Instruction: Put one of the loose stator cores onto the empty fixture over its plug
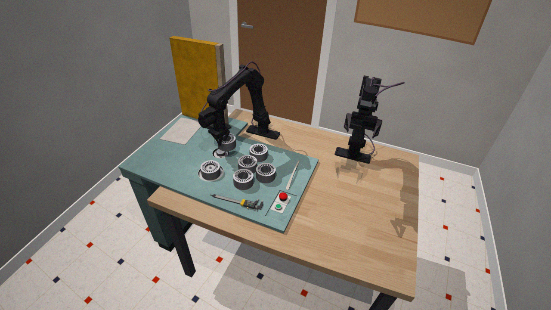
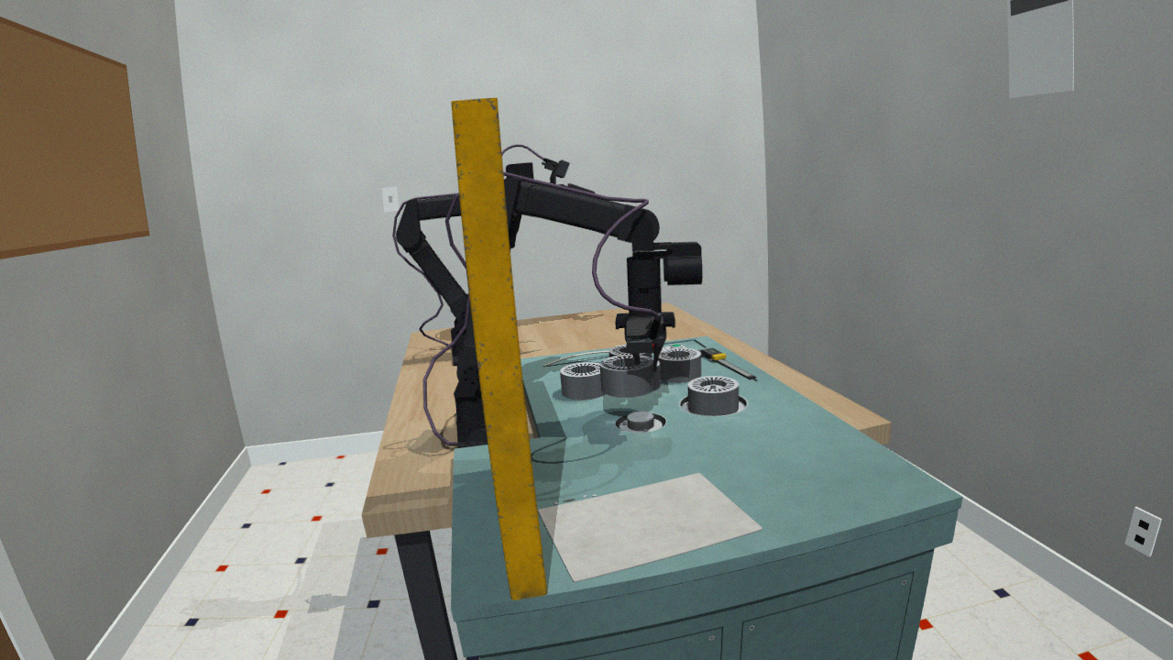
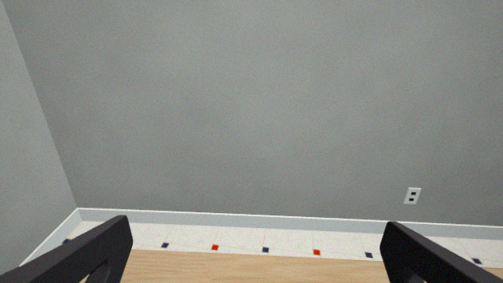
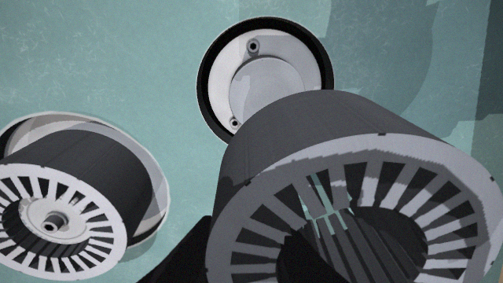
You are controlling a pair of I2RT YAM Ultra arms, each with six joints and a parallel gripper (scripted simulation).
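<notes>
My right gripper (image 1: 220, 142) (image 2: 648, 359) (image 4: 244, 227) is shut on the wall of a dark grey stator core (image 1: 230, 146) (image 2: 628, 382) (image 4: 334, 118), one finger inside its bore. The core hangs upright above the teal top, beside the empty fixture (image 1: 214, 154) (image 2: 625, 425) (image 4: 220, 82), not over its plug (image 1: 220, 152) (image 2: 641, 420) (image 4: 263, 80). In the right wrist view the core hides the fixture's lower right part. Several loose cores (image 1: 258, 155) (image 1: 242, 181) (image 2: 580, 384) stand nearby. My left gripper (image 1: 362, 129) (image 3: 255, 230) is open and empty, away from the parts.
A seated core (image 1: 210, 173) (image 2: 713, 400) (image 4: 118, 153) fills the other fixture. The red button (image 1: 283, 196) and green button (image 1: 278, 206) are near the front corner. A caliper (image 1: 251, 203), tweezers (image 1: 292, 175), a pale sheet (image 1: 180, 131) (image 2: 648, 529) and a tall yellow panel (image 1: 194, 77) (image 2: 484, 328) also stand or lie around.
</notes>
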